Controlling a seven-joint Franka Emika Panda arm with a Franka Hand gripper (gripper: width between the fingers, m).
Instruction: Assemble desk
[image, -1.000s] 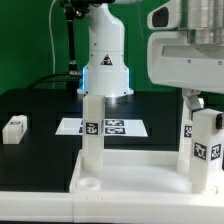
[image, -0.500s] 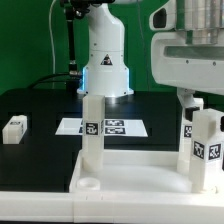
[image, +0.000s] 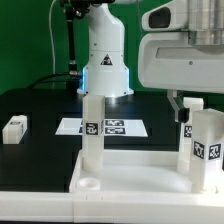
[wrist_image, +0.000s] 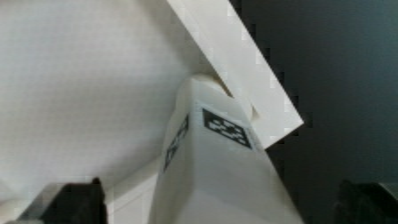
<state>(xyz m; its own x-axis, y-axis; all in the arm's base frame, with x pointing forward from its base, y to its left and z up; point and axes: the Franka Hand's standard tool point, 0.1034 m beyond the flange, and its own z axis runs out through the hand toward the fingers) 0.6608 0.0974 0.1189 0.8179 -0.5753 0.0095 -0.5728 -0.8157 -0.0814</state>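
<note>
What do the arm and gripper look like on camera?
The arm is glossy white with rounded segments, a blue glow low on it and black cables beside it. The gripper has a boxy white body and dark fingers.

Clock centred on the tabletop panel (image: 140, 178), 12 pointing away from the exterior camera.
- Panel lies flat on the table (image: 40, 155), nearest the camera.
- Left leg (image: 93, 130) stands upright in the panel's 10 o'clock corner.
- Corner socket (image: 88, 185) sits just in front of it, at 8.
- Two right legs stand upright at the 2 and 4 o'clock corners.
- Marker board (image: 115, 127) lies at 12, behind the panel, with the robot base (image: 105, 60) behind it.
- Loose leg (image: 14, 128) lies on the table at 10, well apart from the panel.
</note>
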